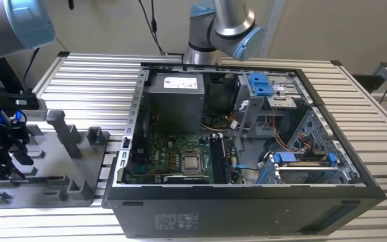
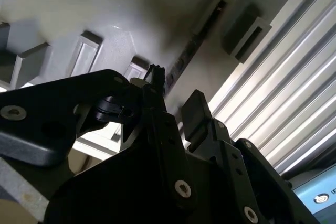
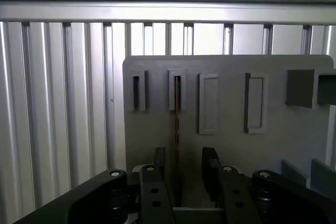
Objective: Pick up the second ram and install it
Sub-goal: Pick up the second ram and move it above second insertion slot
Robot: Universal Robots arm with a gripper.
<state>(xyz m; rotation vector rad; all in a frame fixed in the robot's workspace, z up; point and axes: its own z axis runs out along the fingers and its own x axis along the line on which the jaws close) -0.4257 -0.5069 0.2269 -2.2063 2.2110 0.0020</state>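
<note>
The second ram (image 3: 177, 109) is a thin dark stick standing on edge in a slot of the grey holder plate (image 3: 226, 145). In the second wrist view the ram (image 2: 185, 59) runs as a dark strip between raised grey blocks. My gripper (image 3: 185, 162) is open, with one finger on each side of the ram and a gap to both. In the exterior view the gripper (image 1: 6, 161) hangs low over the holder plate (image 1: 52, 174) at the exterior view's left.
An open computer case (image 1: 247, 194) lies to the exterior view's right of the holder plate, with its green motherboard (image 1: 173, 151), silver processor (image 1: 192, 162) and memory slots (image 1: 219, 159) exposed. A second robot arm (image 1: 220, 25) stands behind the case. Everything rests on a slatted metal table (image 1: 92, 85).
</note>
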